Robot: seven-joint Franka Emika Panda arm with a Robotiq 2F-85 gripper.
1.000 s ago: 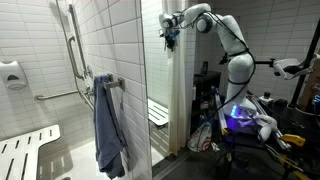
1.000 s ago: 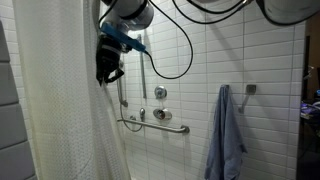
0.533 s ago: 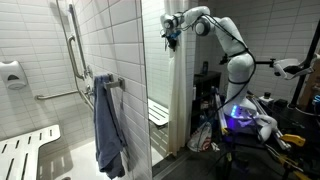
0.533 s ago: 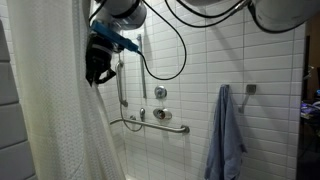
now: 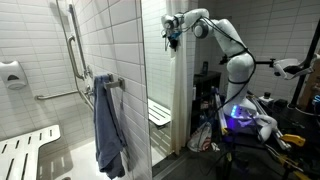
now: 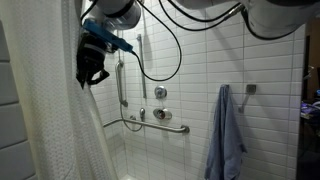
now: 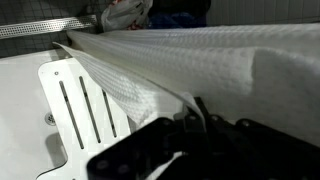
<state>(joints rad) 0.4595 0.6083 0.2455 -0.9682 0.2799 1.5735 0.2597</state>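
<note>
Shower curtain (image 5: 177, 100), white with a waffle weave, pinched at its free side edge by the gripper (image 5: 171, 35), whose jaws are closed on a gathered fold of the cloth. In both exterior views the curtain hangs with its long axis vertical, top above the gripper and hem toward the floor. Seen from outside the stall it is a narrow bunched column beside the tiled partition (image 5: 140, 60). Seen from inside the stall, the curtain (image 6: 45, 120) fills the near side as a broad sheet, and its free edge slants down and away from the gripper (image 6: 90, 70). Both exterior views show the shower valve (image 6: 160, 93). The wall dispenser (image 5: 12, 74) shows only from outside the stall. A blue towel (image 5: 108, 125) hangs on a hook in both exterior views (image 6: 225, 130), well apart from the curtain. The wrist view looks down the cloth: the curtain (image 7: 210, 55) runs as a taut fold from the upper left into the gripper (image 7: 192, 110) at the lower middle, with cloth spreading above and to the right of the fingers. The slatted seat (image 7: 85, 115) lies beneath. A ribbed strip at the upper left is probably a floor drain, though this view is too blurred to be sure.
</note>
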